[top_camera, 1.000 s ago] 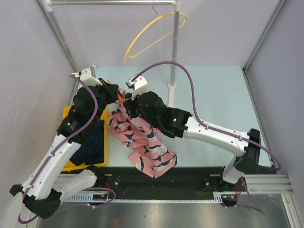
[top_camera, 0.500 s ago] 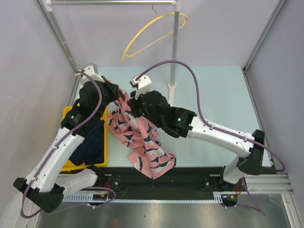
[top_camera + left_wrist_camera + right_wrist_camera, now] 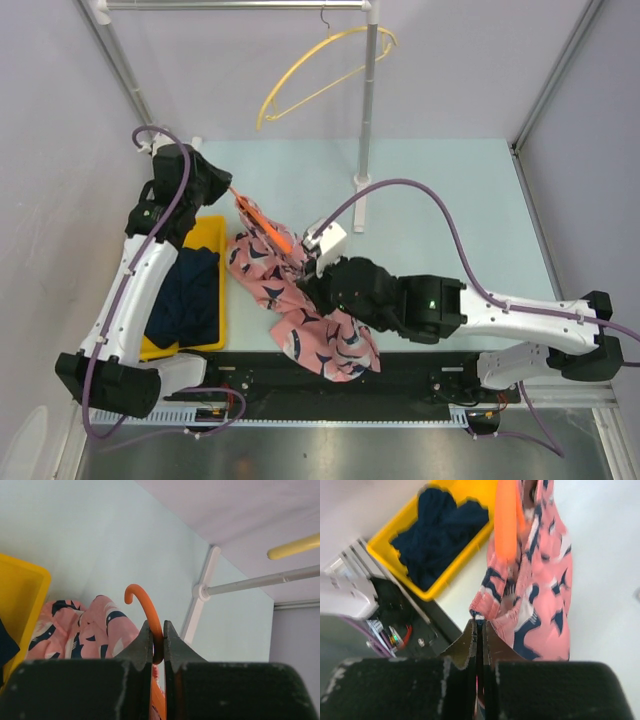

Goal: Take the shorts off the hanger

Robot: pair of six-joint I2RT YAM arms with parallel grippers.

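From above: pink shorts (image 3: 290, 290) heaped just right of the yellow tray (image 3: 208, 226), top edge draped over an orange hanger (image 3: 265, 222); navy shorts (image 3: 190, 290) inside the tray.

From the left wrist: left gripper (image 3: 157, 631) closed tight on the hanger hook, beyond the tray's far corner.

From the right wrist: right gripper (image 3: 479, 625) pinched shut on the pink hem, right of the tray.

Soft, light, limp cloth, likely; best taken at a hem and slid off the hanger.

Bright, even light with faint shadows; motion blur smears the pink shorts (image 3: 540, 595) in the right wrist view.
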